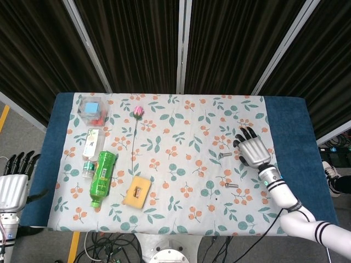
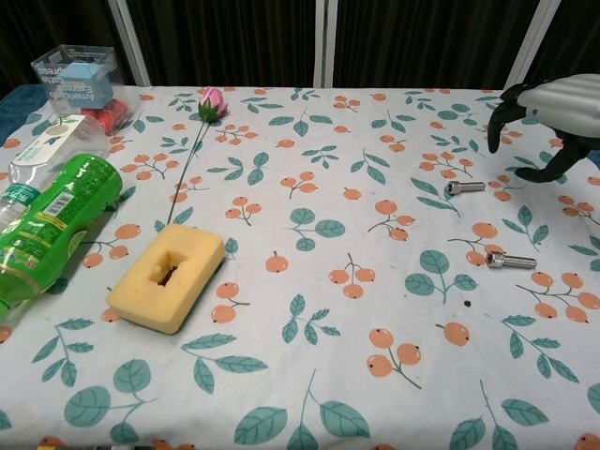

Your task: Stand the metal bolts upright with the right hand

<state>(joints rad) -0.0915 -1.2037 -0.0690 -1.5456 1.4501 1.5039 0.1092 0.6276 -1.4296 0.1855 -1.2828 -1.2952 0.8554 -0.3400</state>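
Observation:
Two metal bolts lie flat on the flowered cloth at the right. The farther bolt (image 1: 225,155) (image 2: 465,187) and the nearer bolt (image 1: 231,185) (image 2: 510,260) both lie on their sides. My right hand (image 1: 253,149) (image 2: 553,108) hovers above the cloth just right of the farther bolt, fingers spread and holding nothing. My left hand (image 1: 13,183) hangs off the table's left edge, fingers apart and empty; it does not show in the chest view.
A yellow sponge block (image 1: 137,192) (image 2: 169,277), a green bottle (image 1: 102,177) (image 2: 47,225), a clear bottle (image 1: 92,150), a clear box (image 1: 91,109) (image 2: 80,75) and a pink rose (image 1: 138,111) (image 2: 213,100) occupy the left half. The blue table edge (image 1: 293,142) borders the cloth.

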